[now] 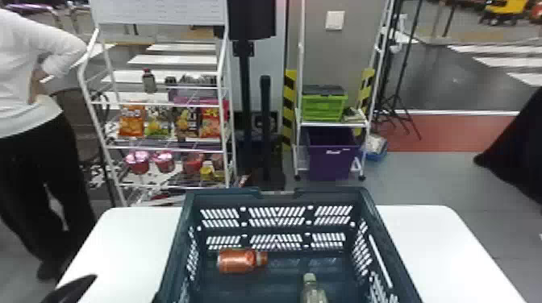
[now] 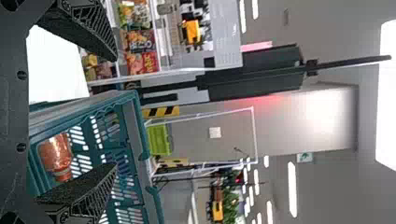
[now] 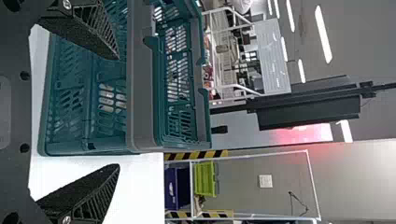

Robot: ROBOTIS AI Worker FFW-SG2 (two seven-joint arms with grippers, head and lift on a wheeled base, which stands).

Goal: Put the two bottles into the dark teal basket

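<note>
Inside the dark teal basket [image 1: 278, 197] lies an orange-red bottle [image 1: 237, 260] on its side, near the far left corner. A clear greenish bottle [image 1: 313, 290] is in the basket too, nearer and to the right, its lower part cut off by the view's bottom edge. My left gripper [image 1: 76, 288] shows at the lower left, over the table. In the left wrist view my left gripper [image 2: 114, 112] is open, with the basket [image 2: 135, 140] and the orange-red bottle [image 2: 56, 154] beyond it. My right gripper [image 3: 117, 112] stands open beside the basket's side wall [image 3: 140, 93].
The basket stands on a white table [image 1: 439, 241]. Behind it are a white snack rack [image 1: 161, 147] and a shelf holding a green crate [image 1: 324, 105] and a purple bin [image 1: 330, 161]. A person stands at the far left beyond the table.
</note>
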